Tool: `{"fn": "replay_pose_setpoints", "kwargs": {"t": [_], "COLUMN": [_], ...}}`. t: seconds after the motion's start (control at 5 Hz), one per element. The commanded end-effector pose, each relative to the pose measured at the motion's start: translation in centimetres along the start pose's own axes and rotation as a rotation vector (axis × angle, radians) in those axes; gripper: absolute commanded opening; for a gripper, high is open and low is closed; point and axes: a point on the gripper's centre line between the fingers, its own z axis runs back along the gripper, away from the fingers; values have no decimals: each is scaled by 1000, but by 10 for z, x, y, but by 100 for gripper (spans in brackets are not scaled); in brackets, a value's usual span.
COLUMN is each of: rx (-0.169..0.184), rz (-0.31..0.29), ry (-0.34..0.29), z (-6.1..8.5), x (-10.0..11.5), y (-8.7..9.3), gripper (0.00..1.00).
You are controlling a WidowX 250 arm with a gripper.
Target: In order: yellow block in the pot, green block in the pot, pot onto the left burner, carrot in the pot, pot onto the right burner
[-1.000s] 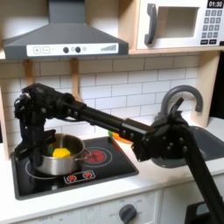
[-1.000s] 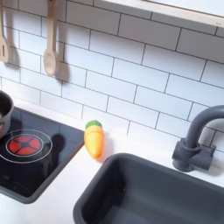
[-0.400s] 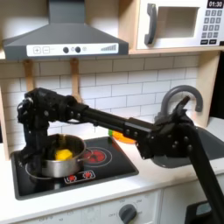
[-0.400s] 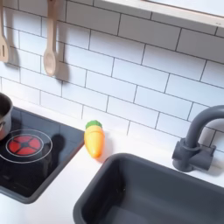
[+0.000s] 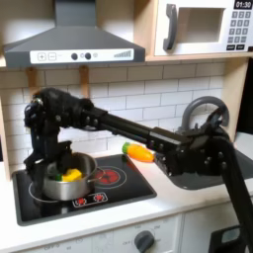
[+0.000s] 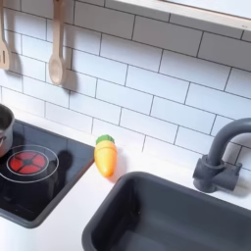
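Gripper (image 5: 51, 163) low over the pot (image 5: 65, 182) on the left burner (image 5: 44, 194) in the first exterior view; fingers hidden behind arm and rim, open or closed impossible to tell. Yellow block (image 5: 69, 175) inside the pot. Carrot (image 6: 104, 156) on the counter right of the right burner (image 6: 25, 162). Judged next: lift straight up, clear the rim, avoid nudging the pot.

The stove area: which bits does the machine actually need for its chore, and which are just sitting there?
Part of the job: the pot, the yellow block inside it, the carrot on the counter, the right burner.

Just there: two wooden spoons on the wall, the sink, the faucet, the microwave.
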Motion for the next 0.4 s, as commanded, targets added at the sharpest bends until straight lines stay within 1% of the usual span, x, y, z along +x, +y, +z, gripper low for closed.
{"fn": "replay_pose_setpoints", "kwargs": {"t": [0.0, 0.2], "rx": [-12, -30], "rz": [-66, -76], "ry": [-71, -70], "z": [29, 35], "x": [-10, -19], "y": [-19, -32], "gripper": [100, 100]}}
